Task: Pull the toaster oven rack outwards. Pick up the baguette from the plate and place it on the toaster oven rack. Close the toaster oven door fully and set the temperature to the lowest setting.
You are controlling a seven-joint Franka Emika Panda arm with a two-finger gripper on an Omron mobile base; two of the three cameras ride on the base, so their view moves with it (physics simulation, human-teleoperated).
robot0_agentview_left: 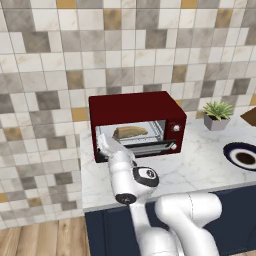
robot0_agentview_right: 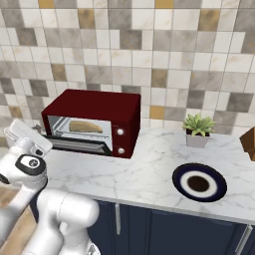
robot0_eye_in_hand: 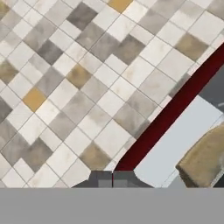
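The dark red toaster oven [robot0_agentview_left: 137, 105] [robot0_agentview_right: 94, 104] stands on the counter against the tiled wall. Its black-framed door [robot0_agentview_left: 150, 148] [robot0_agentview_right: 79, 145] looks folded down at the front, leaving the cavity in sight. The tan baguette [robot0_agentview_left: 130, 132] [robot0_agentview_right: 85, 126] [robot0_eye_in_hand: 205, 159] lies inside on the pale grey rack [robot0_agentview_left: 147, 139] [robot0_agentview_right: 67, 132]. My gripper [robot0_agentview_left: 101, 138] [robot0_agentview_right: 38, 130] [robot0_eye_in_hand: 112, 177] hovers at the oven's left front corner, shut with nothing between its fingertips. Bare of bread, the dark blue plate [robot0_agentview_left: 231, 150] [robot0_agentview_right: 180, 175] sits far to the right. Two silver knobs [robot0_agentview_left: 175, 128] [robot0_agentview_right: 119, 132] are on the oven's right side.
A small potted plant [robot0_agentview_left: 217, 114] [robot0_agentview_right: 198, 128] stands at the back right of the marble counter [robot0_agentview_left: 200, 170] [robot0_agentview_right: 144, 169]. A brown box corner [robot0_agentview_left: 250, 117] [robot0_agentview_right: 249, 142] pokes in at the far right. Open counter lies between oven and plate.
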